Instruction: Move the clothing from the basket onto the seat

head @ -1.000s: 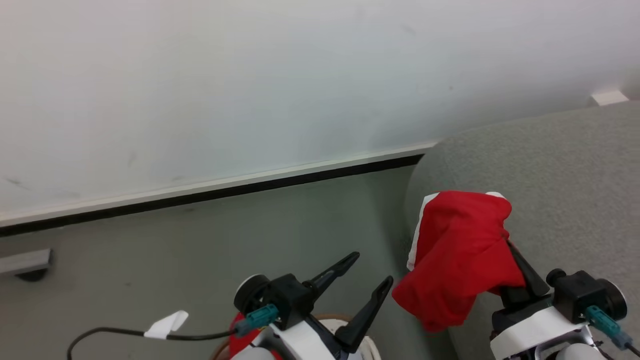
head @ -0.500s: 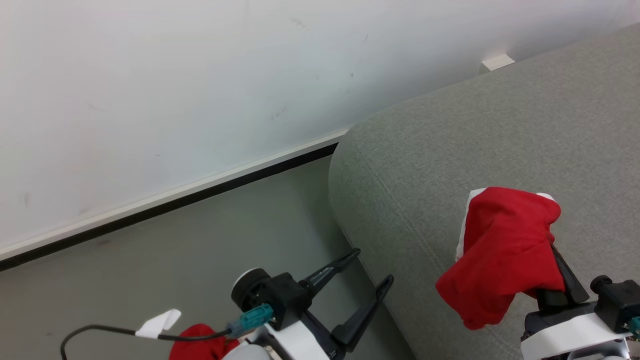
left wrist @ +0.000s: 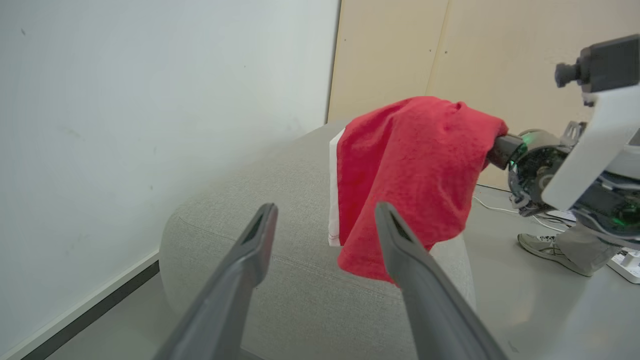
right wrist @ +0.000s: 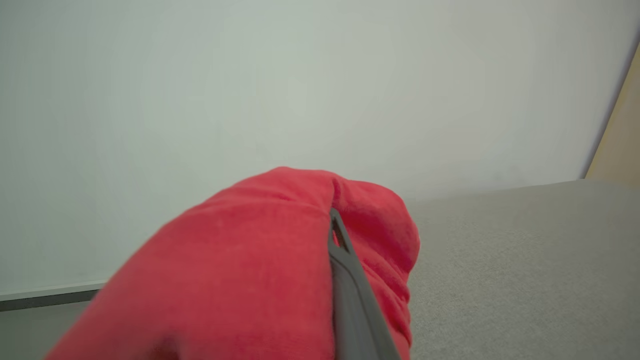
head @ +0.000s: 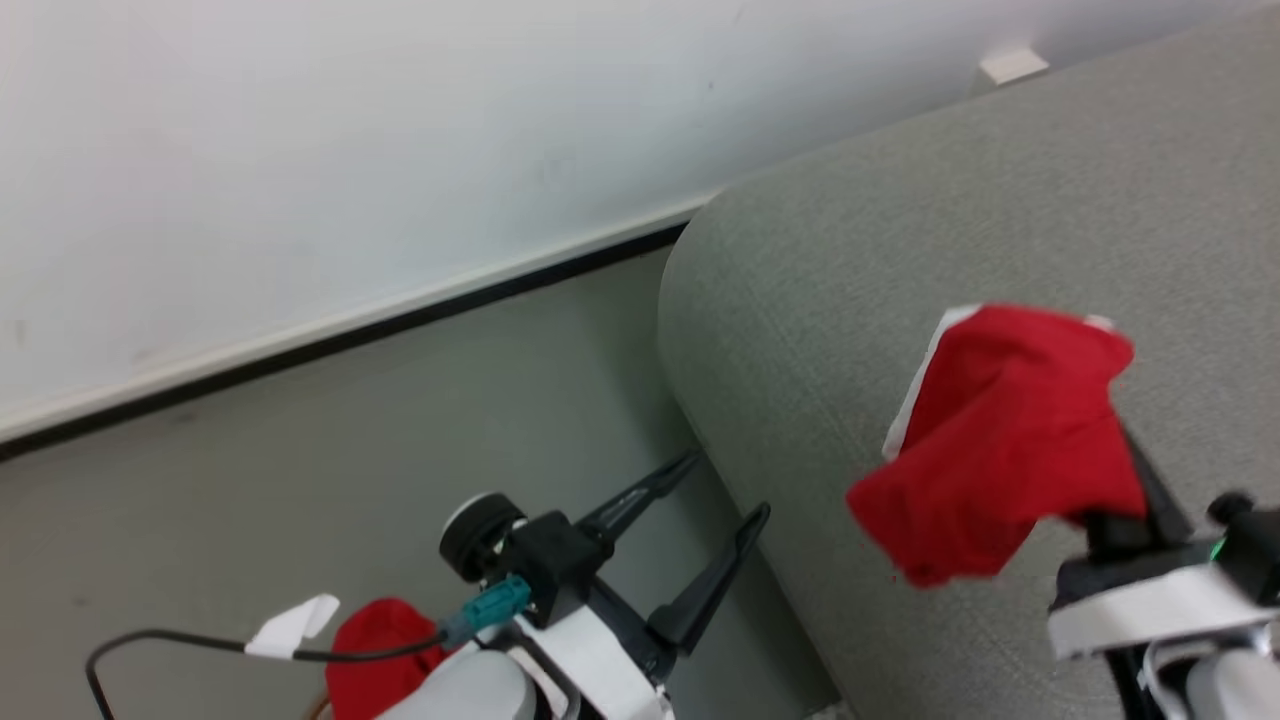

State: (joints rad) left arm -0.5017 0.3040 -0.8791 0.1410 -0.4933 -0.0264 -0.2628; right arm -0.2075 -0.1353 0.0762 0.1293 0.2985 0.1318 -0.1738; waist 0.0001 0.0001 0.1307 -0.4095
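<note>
A bright red garment with white trim (head: pixel 1000 440) hangs draped over my right gripper (head: pixel 1110 400), which is shut on it above the grey seat (head: pixel 860 260). In the right wrist view one dark finger (right wrist: pixel 350 295) shows beside the red cloth (right wrist: pixel 240 270); the other finger is hidden under it. My left gripper (head: pixel 728 485) stands open with nothing in it over the floor, just left of the seat's edge. In the left wrist view it (left wrist: pixel 325 212) points at the hanging garment (left wrist: pixel 410 165). More red clothing (head: pixel 375 650) shows behind my left arm. The basket is almost out of view.
A white wall with a dark baseboard (head: pixel 330 340) runs behind the grey floor (head: pixel 300 480). A black cable with a white tag (head: pixel 290 628) trails at the lower left. A person's shoe (left wrist: pixel 550 247) and a white power strip (left wrist: pixel 630 260) lie on the floor beyond the seat.
The head view has turned right, so more of the seat shows. My right gripper has carried the red garment from the seat's edge to further over it. My left gripper stays open.
</note>
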